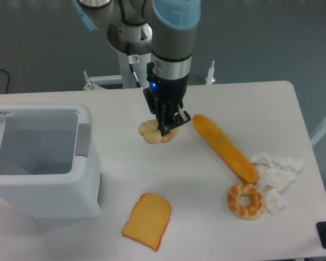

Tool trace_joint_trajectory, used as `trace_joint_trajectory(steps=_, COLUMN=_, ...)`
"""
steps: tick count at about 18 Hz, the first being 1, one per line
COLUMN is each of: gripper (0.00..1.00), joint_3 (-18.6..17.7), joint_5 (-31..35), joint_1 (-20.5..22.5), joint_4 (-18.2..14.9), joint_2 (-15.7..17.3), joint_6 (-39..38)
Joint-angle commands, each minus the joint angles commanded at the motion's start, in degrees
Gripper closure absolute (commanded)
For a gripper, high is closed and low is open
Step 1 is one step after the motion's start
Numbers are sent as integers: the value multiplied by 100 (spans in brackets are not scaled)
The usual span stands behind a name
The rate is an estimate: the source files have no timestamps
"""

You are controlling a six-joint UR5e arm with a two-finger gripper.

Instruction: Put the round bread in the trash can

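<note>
While pinching the round bread (pixel 154 132), the end effector (pixel 164 128) hides its right half

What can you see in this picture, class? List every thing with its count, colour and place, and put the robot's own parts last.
bun: one, pale beige, table centre, held in the gripper
bin: one, white with grey inside, left side, lid open
baguette: one, golden orange, right of the bun, lying diagonally
ring bread: one, golden brown, front right
toast: one, orange, front centre
tissue: one crumpled heap, white, right edge beside the ring bread
table: one, white, under everything
arm: one, grey with light blue caps, top centre
gripper: one, black, shut on the bun
</note>
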Motion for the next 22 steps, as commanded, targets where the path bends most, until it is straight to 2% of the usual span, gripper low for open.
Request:
trace_joint_trajectory(steps=8, gripper=100, joint_3=44, joint_5=27, joint_1=-106, joint_4=26, joint_2=-62, joint_6=-26)
trace_joint_trajectory(steps=12, gripper=100, joint_3=-149, joint_5=27, joint_1=-88, joint_4=9, joint_2=9, joint_6=78)
trace_joint_trajectory(steps=16, gripper=100, joint_3=35, joint_5=88, joint_1=-105, joint_4=-17, joint_2=-53, joint_6=123)
trace_joint_trajectory(steps=22, gripper=100, joint_3=53, joint_5=308, joint_1=-149, joint_4=-17, joint_2=-97, joint_6=141)
